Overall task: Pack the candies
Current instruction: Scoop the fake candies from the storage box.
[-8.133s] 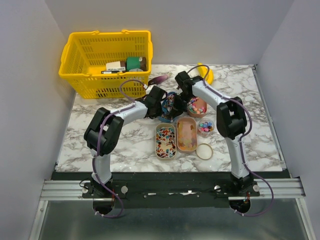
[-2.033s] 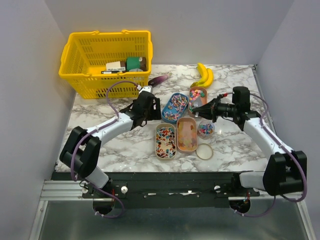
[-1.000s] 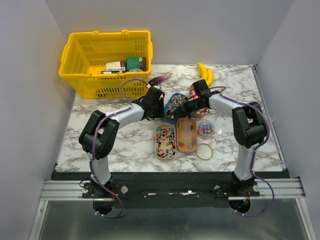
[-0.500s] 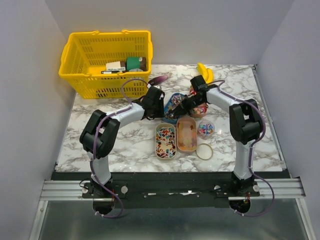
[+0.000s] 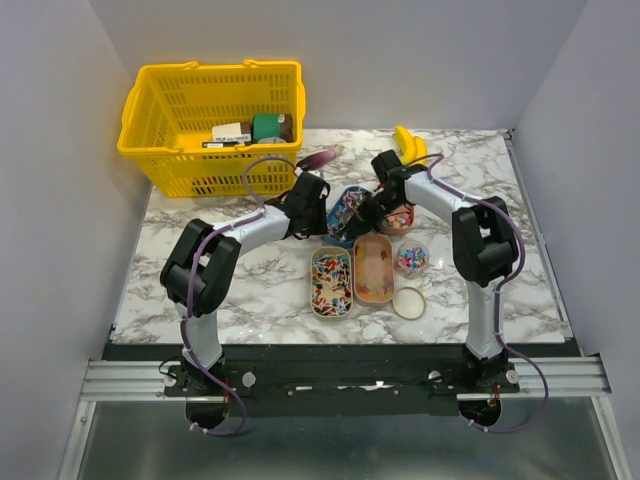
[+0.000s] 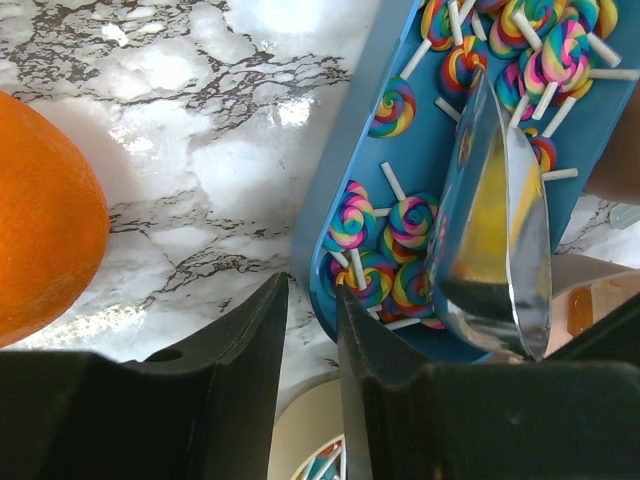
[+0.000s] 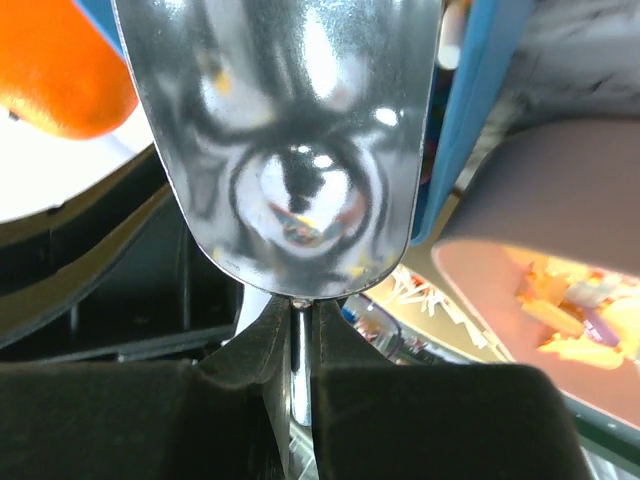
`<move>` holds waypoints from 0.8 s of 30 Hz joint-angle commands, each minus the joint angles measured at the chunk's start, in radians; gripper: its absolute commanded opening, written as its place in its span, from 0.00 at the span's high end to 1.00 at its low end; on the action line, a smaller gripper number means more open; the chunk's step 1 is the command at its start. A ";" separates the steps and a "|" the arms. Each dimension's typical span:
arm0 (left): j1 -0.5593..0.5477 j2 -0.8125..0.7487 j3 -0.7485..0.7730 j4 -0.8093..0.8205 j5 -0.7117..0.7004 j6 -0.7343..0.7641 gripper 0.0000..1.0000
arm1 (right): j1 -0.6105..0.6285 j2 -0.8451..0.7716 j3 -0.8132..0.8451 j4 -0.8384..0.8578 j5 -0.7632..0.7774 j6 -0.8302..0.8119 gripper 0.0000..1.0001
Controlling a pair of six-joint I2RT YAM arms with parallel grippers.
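Over the last two seconds the right arm has swung in from far out on the right. The right gripper now has the scoop low in the tray, among the lollipops, with its fingers clamped on the thin handle. The left gripper has stayed at the tray's near end while its fingers drew in. The gap is narrow, with nothing in it. Whether a fingertip touches the rim we cannot tell, since it is dark there. We read this as the start of a scooping pass, with the left arm placed to steady the tray.

The scoop is polished metal, a curved trough mirroring what surrounds it. The tray is a smooth blue oval with a low wall. The lollipops are flat rainbow swirls on short white sticks, loosely heaped and likely to tangle. More candies fill a tub nearer the arms. The orange sits matte and round on the glossy marbled table.
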 commanded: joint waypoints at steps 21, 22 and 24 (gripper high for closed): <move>0.012 0.061 0.020 -0.116 0.000 0.011 0.79 | -0.001 0.126 0.128 -0.121 0.424 -0.172 0.99; 0.012 0.063 0.025 -0.116 0.002 0.008 0.79 | -0.001 0.129 0.127 -0.124 0.431 -0.175 0.99; 0.012 0.067 0.031 -0.121 0.011 0.004 0.79 | 0.000 0.131 0.115 -0.121 0.450 -0.174 0.99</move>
